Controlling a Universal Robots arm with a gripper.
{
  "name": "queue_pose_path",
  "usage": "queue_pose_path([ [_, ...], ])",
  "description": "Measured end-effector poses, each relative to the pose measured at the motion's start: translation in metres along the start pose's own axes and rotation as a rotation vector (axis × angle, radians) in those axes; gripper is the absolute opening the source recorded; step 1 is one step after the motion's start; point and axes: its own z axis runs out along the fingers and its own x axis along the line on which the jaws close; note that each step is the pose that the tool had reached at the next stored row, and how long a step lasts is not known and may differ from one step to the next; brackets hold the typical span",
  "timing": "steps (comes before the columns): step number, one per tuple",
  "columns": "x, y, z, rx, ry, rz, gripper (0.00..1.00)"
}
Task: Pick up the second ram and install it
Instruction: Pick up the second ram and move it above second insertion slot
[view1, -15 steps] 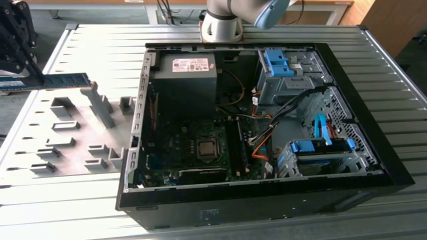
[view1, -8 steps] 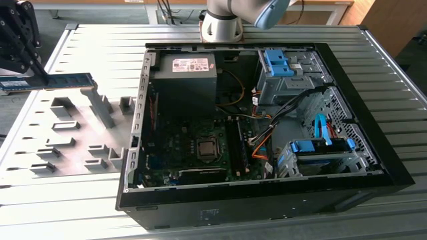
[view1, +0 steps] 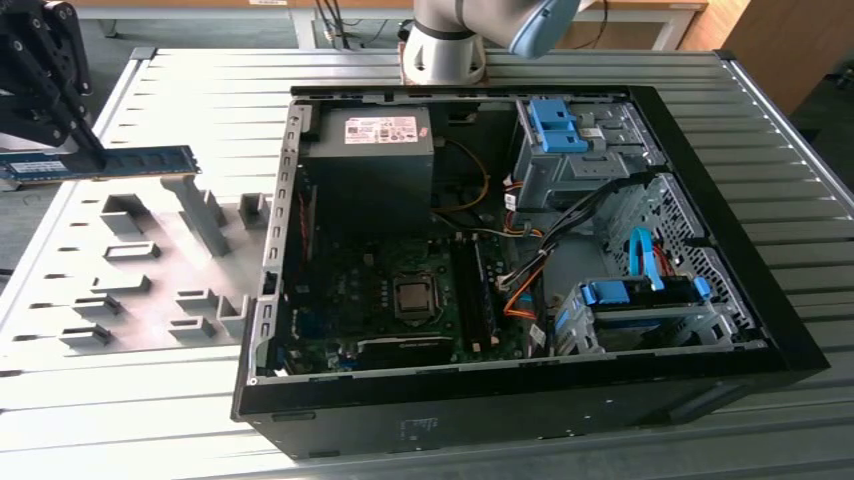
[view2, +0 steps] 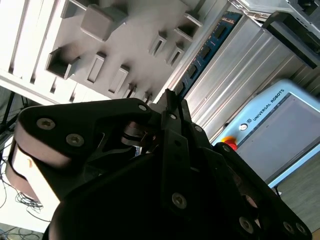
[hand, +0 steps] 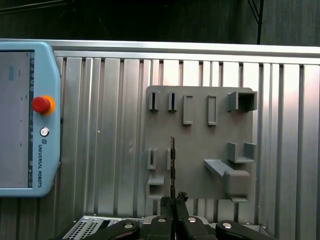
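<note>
In the exterior view the second ram (view1: 140, 161), a narrow blue-green stick, hangs level above the grey holder plate (view1: 160, 265) at the exterior view's left. My gripper (view1: 83, 152) is shut on it near its middle. In the first wrist view the ram (hand: 172, 160) appears edge-on, sticking out from my gripper (hand: 173, 201) over the holder plate (hand: 200, 150). In the second wrist view the ram (view2: 207, 47) runs away from my black gripper (view2: 171, 100). The open computer case (view1: 747, 300) lies at the exterior view's right, with dark memory slots (view1: 471, 290) on its motherboard.
A teach pendant (hand: 22, 115) lies on the ribbed metal table beside the holder plate, and it is also in the second wrist view (view2: 275, 130). Grey holder blocks (view1: 200, 210) stand up from the plate. Cables, drive cages and a power supply (view1: 371, 160) crowd the case.
</note>
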Motion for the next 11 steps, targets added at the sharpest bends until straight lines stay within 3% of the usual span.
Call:
queue_pose_path([
  [11,0.0002,-0.0088,-0.0002,-0.0001,0.0001,0.000,0.14],
])
